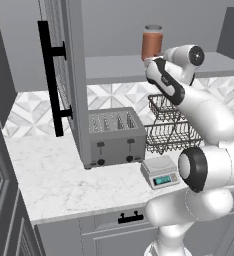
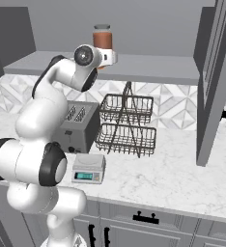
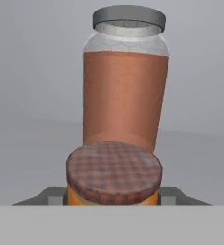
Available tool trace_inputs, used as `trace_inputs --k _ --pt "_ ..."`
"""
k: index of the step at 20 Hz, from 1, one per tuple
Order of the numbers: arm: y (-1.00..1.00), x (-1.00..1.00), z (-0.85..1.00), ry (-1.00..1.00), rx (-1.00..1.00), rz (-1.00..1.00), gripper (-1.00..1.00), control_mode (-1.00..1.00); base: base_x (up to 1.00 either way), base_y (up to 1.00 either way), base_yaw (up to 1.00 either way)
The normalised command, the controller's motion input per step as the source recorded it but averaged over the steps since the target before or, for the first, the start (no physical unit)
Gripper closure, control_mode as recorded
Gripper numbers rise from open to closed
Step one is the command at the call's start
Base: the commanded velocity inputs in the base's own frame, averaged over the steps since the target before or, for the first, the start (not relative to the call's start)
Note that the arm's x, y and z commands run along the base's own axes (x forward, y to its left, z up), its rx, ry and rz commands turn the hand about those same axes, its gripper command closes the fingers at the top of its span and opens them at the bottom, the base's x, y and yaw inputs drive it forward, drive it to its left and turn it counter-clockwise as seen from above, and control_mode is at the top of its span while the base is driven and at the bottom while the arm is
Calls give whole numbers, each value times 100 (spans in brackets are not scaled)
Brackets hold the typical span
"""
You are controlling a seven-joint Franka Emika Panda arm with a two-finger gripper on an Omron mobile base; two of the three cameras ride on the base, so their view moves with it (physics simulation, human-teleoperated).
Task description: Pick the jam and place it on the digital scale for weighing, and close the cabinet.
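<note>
Grey cabinet (image 1: 69, 75) doors stand open above the marble tabletop (image 1: 54, 180), and on its shelf (image 2: 148, 67) we see our end effector (image 3: 112, 197) closed narrow around the jam (image 3: 113, 179), one dark pad on each side of the squat orange jar just under its brownish lid. It sits right in front of the taller reddish jar (image 3: 125, 93). We judge the grasp only just made: the jam has not left the shelf. Lifting it out, carrying it down to the digital scale (image 1: 160, 171), which sits near the toaster (image 1: 114, 136) and the wire rack (image 2: 127, 123), and shutting the cabinet all remain.
</note>
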Motion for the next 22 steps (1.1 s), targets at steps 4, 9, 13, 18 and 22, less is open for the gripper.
trace_inputs --k 4,9,13,18,22 --pt "0 -33 0 -6 0 2 100 -100 0 0 0" --pt "1 -100 6 -29 3 10 100 -100 0 0 0" --pt "0 -100 4 -6 0 5 100 -100 0 0 0" --pt "-22 -100 -1 -5 2 13 100 -100 0 0 0" --pt "-21 -100 -3 1 0 13 100 -100 0 0 0"
